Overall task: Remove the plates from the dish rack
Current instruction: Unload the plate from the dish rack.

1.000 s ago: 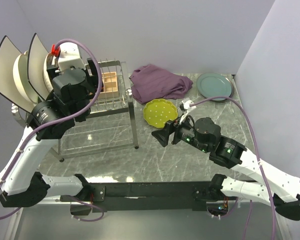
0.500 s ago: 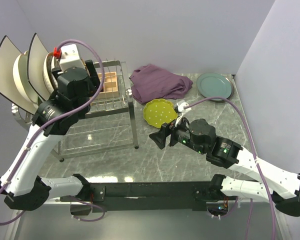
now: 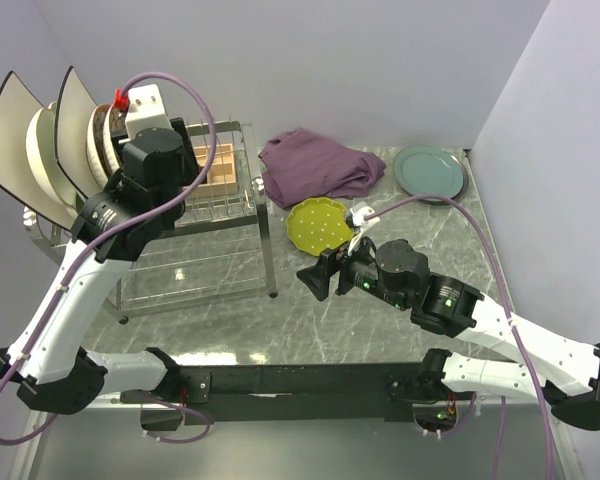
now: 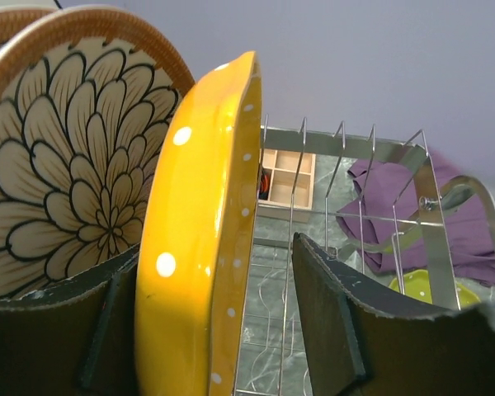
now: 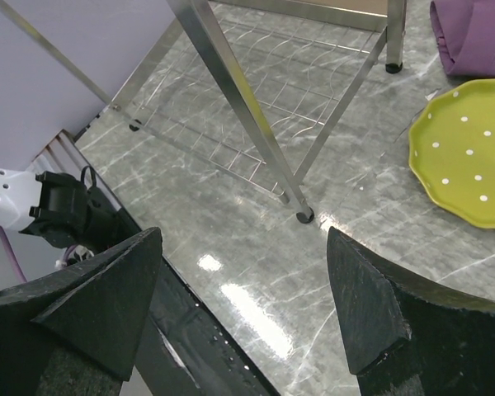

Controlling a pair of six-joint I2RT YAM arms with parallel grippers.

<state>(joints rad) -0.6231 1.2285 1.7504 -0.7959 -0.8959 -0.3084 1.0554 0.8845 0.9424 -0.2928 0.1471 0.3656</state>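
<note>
L hand [image 4: 208, 272]: fingers part-open, straddling the orange dotted plate [image 4: 194, 239], which stands on edge in the dish rack [image 4: 371, 148]. The finger at lower left of the wrist view is right up by the plate's back; can't tell if it touches. The finger right of centre stands off the rim w/ a gap, rack wires showing thru. Not clamped. Just behind, at frame left, is the brown-patterned plate [image 4: 66, 181], also upright. Past the prongs, a small wooden box [image 4: 285, 175] sits on the rack's top tier. In the top view the rack is at upper left; white square plates [image 3: 15, 125] w/ dark rims & a cream round plate [image 3: 40, 150] stand at its far-left end.

R hand [image 5: 243, 247]: wide open, holding nothing, over the bench [image 3: 230, 325] near a rack leg [image 5: 301, 216]. The lime-yellow plate [image 5: 470, 165] lies flat on the bench at frame right. In the top view the teal plate [image 3: 430, 172] lies flat at upper right, w/ the purple cloth [image 3: 320, 165] btwn it & the rack.
</note>
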